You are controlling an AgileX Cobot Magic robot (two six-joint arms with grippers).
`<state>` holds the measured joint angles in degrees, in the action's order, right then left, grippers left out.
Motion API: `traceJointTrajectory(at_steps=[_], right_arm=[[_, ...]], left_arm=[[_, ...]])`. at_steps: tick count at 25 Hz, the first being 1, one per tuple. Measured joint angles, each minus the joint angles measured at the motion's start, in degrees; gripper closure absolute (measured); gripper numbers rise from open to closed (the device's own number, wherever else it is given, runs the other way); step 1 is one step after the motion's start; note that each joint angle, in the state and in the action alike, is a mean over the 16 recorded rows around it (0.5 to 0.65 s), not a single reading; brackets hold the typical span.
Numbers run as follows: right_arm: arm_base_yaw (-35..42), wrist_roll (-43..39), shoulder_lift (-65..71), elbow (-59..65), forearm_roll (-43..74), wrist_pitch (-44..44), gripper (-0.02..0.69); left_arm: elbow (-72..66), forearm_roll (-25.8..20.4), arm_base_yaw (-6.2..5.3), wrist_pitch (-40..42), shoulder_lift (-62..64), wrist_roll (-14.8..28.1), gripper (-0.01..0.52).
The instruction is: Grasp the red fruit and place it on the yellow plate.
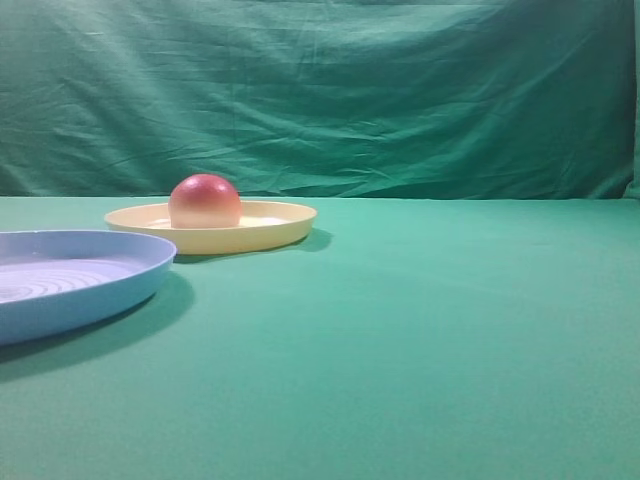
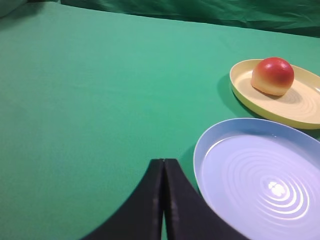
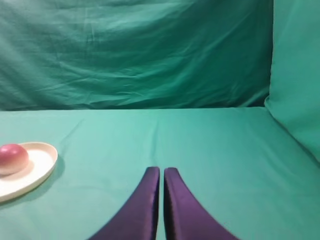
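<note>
On the yellow plate point(image 1: 270, 232), the red fruit point(image 1: 204, 201) sits red dome upward.

Left gripper point(image 2: 163, 162) and right gripper point(image 3: 161, 170) both closed, empty

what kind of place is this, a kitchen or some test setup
Most likely a staged robot test setup, not a kitchen. A green cloth covers the table and hangs as the backdrop, and the only props are a fruit on a yellow plate beside a blue plate.
</note>
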<state>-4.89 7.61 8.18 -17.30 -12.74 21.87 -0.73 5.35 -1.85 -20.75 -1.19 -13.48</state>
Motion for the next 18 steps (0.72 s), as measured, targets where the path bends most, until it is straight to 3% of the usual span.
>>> traceJointTrajectory(at_steps=[9, 18], right_arm=[[0.7, 0.5, -7.8, 14.1, 1.9, -3.3, 0.665], [0.7, 0.9, -8.7, 18.6, 3.6, -2.0, 0.665]], left_arm=[[0.0, 0.0, 0.0, 0.0, 0.0, 0.0, 0.514], [0.0, 0.0, 0.0, 0.0, 0.0, 0.0, 0.514]])
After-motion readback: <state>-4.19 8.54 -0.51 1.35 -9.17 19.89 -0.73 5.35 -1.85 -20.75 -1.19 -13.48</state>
